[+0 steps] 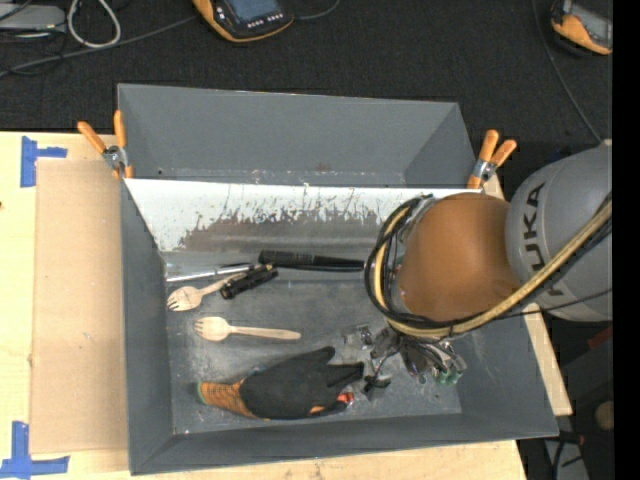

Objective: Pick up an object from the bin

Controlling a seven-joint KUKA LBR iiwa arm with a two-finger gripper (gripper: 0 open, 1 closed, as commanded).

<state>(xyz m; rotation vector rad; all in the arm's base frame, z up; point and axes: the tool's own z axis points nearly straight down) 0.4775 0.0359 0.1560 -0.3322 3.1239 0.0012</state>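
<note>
My gripper (372,370) is low in the bin's front right part, under the orange wrist cover, its fingertips at the right end of a black fabric piece with an orange-brown cuff (285,388) that lies along the front wall. The cover and the dark fabric hide how the fingers stand. A wooden fork (240,331) lies just behind the fabric's left part. Farther back lie a second pale fork (195,295) and a long black-handled tool (300,263).
The orange cover and looped cables of the wrist overhang the bin's right side. The back wall slopes up steeply behind the tools. The bin's floor between the forks and the left wall is bare metal.
</note>
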